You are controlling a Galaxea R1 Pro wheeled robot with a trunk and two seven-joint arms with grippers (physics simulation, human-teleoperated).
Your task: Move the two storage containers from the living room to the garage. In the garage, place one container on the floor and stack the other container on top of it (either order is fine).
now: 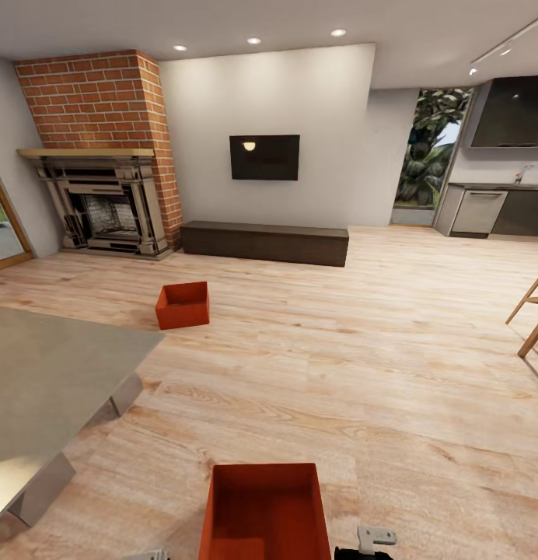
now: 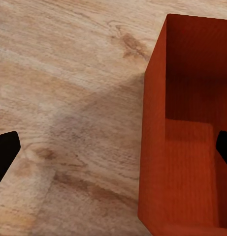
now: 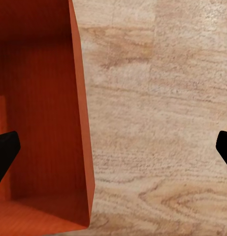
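Containers counted: two, both red-orange and open-topped, neither bearing any readable writing. The near container point(image 1: 265, 509) sat on the wood floor point(image 1: 362, 365) directly before me; the far container point(image 1: 183, 304) stood left, near the fireplace point(image 1: 106, 202). My left gripper point(image 2: 113, 152) and right gripper point(image 3: 113, 152) each straddled one near-container wall, jaws spread wide.

Little of the robot's body is on show. At the near edge of the head view, to the right, sits a small pale grey metal bracket point(image 1: 375, 537) with a round hole, mounted on a black block point(image 1: 361, 554). A light grey rounded part point(image 1: 148, 555) peeks in at the near left. In each wrist view, the gripper's matte black, blunt-tipped fingers point(image 2: 4, 153) point(image 3: 5, 150) enter from opposite edges, plain and unmarked.
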